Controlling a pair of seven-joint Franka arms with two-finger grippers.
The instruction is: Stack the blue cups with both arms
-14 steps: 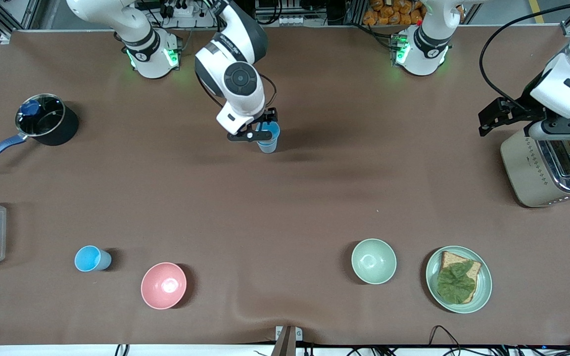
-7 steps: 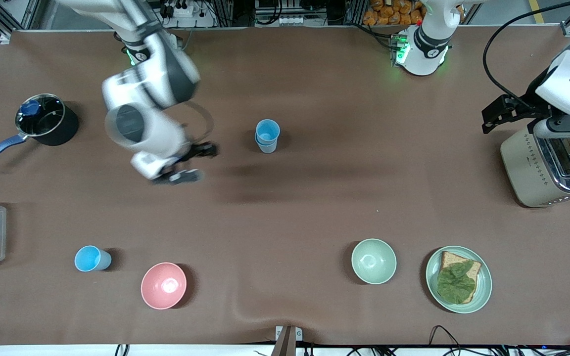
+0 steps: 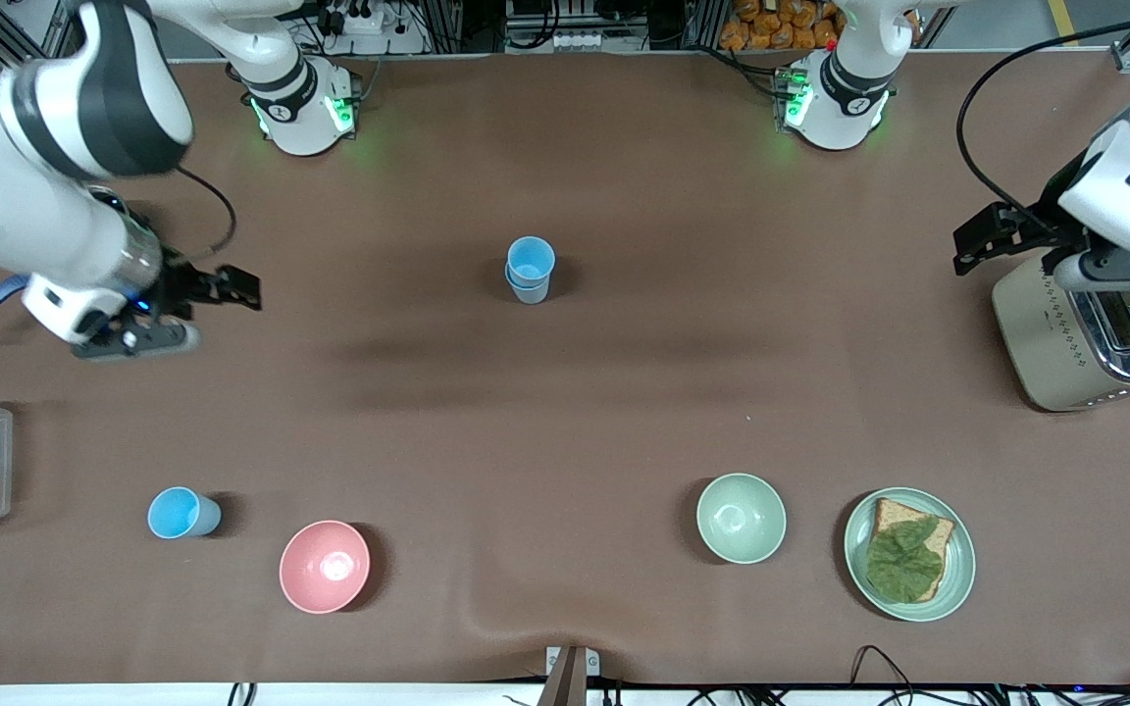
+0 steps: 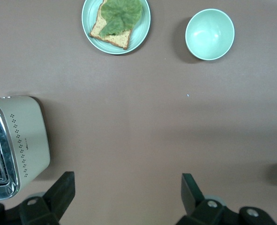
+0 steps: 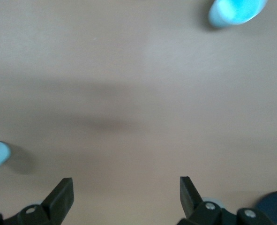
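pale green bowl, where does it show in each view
Front view: pale green bowl low in the picture, beside the plate with bread.
Left wrist view: near the top edge, beside that same plate.
Right wrist view: not in it.
Shared landmark: the plate.

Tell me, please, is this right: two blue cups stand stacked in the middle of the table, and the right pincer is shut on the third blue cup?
Not quite. The stacked blue cups are there, but the right pincer is open and holds nothing. The third blue cup stands alone beside the pink bowl, as the front view shows.
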